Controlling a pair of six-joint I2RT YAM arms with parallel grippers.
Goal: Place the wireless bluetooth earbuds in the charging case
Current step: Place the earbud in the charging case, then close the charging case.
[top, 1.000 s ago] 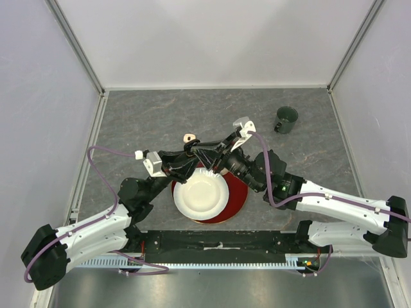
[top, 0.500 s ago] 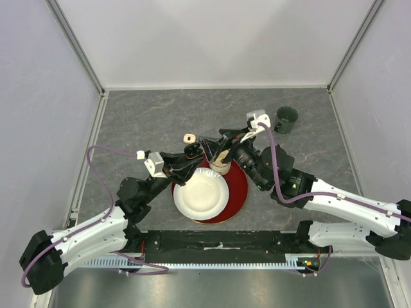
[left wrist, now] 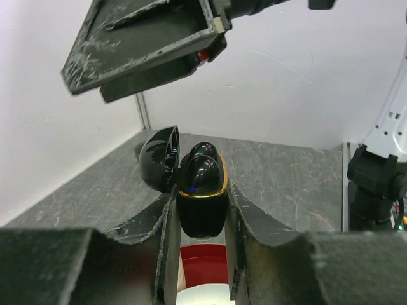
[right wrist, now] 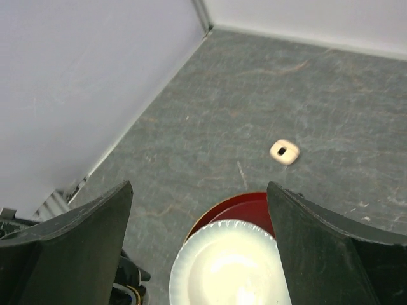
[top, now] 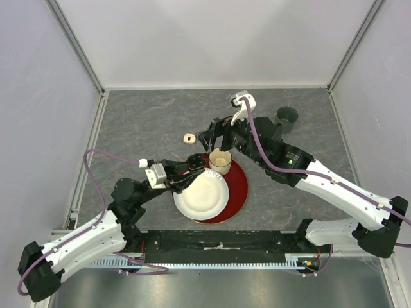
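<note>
Earbuds (left wrist: pixel 202 164), black pair: two glossy domes sit in the wells of the charging case (left wrist: pixel 202 213), just above its gold rim. I judge them seated, though their stems are hidden. I have the left gripper (left wrist: pixel 200 194) pinching the case upright by its sides, with the lid (left wrist: pixel 159 166) hinged open left of the fingers, so the wells face up for loading. The right gripper (right wrist: pixel 198 203) hangs above it, fingers spread and empty, clear of the lid. Below the right gripper lie a paper plate (right wrist: pixel 222 267) and a red plate (right wrist: pixel 251 204). No white pair shows.
</note>
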